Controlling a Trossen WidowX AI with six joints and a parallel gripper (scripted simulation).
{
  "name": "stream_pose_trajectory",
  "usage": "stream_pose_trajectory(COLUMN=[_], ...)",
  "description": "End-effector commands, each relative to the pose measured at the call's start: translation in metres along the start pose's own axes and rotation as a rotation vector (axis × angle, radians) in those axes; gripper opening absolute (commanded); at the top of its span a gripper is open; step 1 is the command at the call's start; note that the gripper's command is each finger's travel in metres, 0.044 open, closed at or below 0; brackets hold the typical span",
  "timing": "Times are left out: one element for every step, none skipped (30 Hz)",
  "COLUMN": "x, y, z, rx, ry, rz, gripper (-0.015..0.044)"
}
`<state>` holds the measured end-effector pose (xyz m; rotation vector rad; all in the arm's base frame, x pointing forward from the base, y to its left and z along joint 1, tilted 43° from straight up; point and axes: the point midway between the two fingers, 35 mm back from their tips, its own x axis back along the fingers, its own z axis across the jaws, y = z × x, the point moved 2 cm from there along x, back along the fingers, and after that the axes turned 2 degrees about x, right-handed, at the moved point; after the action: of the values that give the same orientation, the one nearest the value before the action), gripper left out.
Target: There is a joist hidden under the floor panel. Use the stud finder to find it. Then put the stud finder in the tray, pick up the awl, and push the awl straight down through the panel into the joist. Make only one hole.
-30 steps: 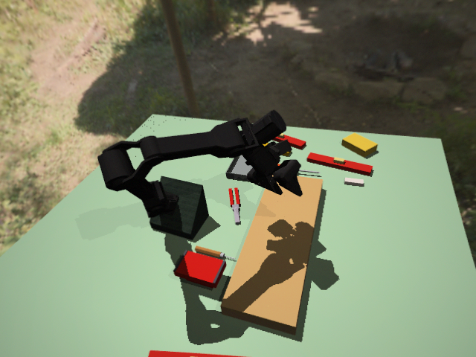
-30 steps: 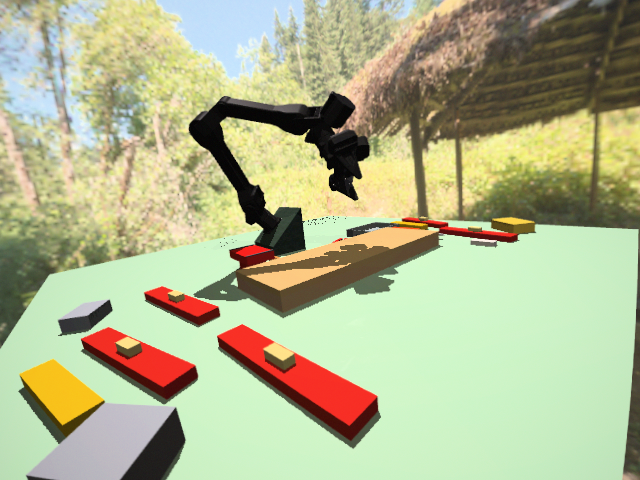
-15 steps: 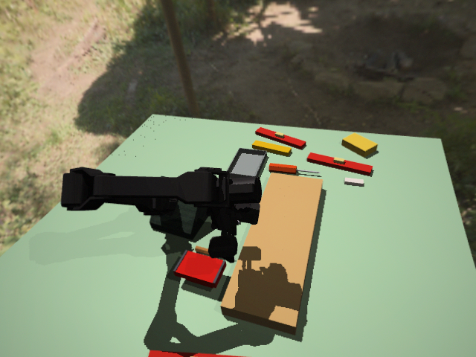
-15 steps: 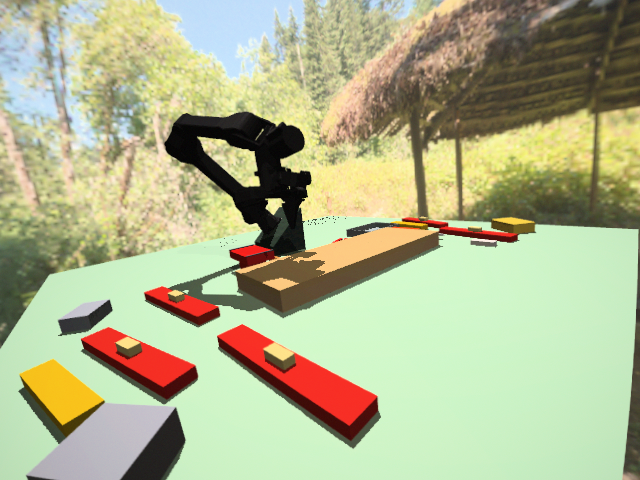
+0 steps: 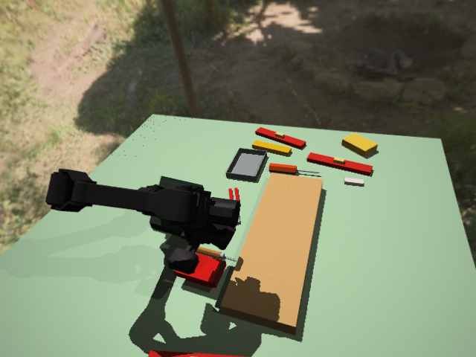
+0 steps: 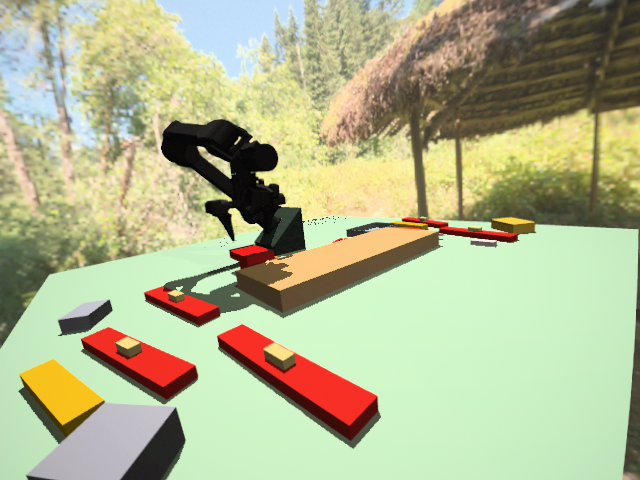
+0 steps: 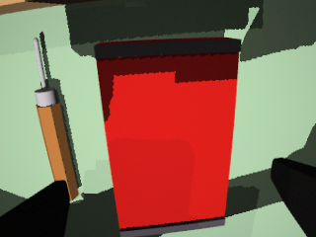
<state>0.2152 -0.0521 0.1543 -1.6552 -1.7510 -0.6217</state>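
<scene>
The stud finder, a red box [image 5: 205,268] [image 6: 253,254] [image 7: 207,148] with dark ends, lies on the table beside the near left end of the tan floor panel [image 5: 284,230] [image 6: 351,258]. The awl [image 5: 209,251] [image 7: 51,133], with an orange-brown handle and thin metal shaft, lies just beside it. My gripper [image 7: 174,180] is open and empty above the stud finder; in the wrist view its fingers stand wide on either side of the box, the left fingertip overlapping the awl's handle end. The dark tray [image 5: 242,178] [image 6: 356,230] is empty, at the panel's far left. No hole is visible in the panel.
Red-handled pliers [image 5: 230,193] lie between arm and panel, partly hidden. An orange screwdriver [image 5: 282,168] lies at the panel's far end. Red bars [image 5: 323,159] [image 6: 330,387], yellow blocks [image 5: 359,143] [image 6: 62,395], a white piece [image 5: 353,181] and grey blocks [image 6: 85,316] lie around.
</scene>
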Motion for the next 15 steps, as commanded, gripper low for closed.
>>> stream_pose_trajectory(x=[-0.001, -0.001, -0.001, -0.001, -0.001, -0.001, -0.002, -0.002, -0.004, -0.005, -0.007, -0.009, -0.01, -0.012, -0.013], y=[-0.005, -0.006, -0.006, -0.007, -0.008, -0.008, -0.008, -0.008, -0.007, -0.007, -0.007, -0.007, -0.007, -0.006, -0.006], z=[-0.002, -0.002, -0.003, -0.004, -0.004, -0.005, -0.004, -0.004, -0.004, -0.004, -0.004, -0.004, -0.004, -0.004, -0.004], rx=[-0.006, -0.006, -0.006, -0.006, -0.006, -0.006, -0.006, -0.006, -0.006, -0.006, -0.005, -0.005, -0.005, -0.005, -0.004], ry=[0.004, 0.004, 0.004, 0.004, 0.004, 0.004, 0.004, 0.004, 0.005, 0.006, 0.006, 0.007, 0.008, 0.008, 0.009], rz=[0.008, 0.008, 0.008, 0.009, 0.009, 0.009, 0.009, 0.009, 0.009, 0.009, 0.009, 0.009, 0.009, 0.009, 0.009], gripper=[0.044, 0.044, 0.044, 0.044, 0.044, 0.044, 0.044, 0.044, 0.044, 0.044, 0.044, 0.044, 0.044, 0.044, 0.044])
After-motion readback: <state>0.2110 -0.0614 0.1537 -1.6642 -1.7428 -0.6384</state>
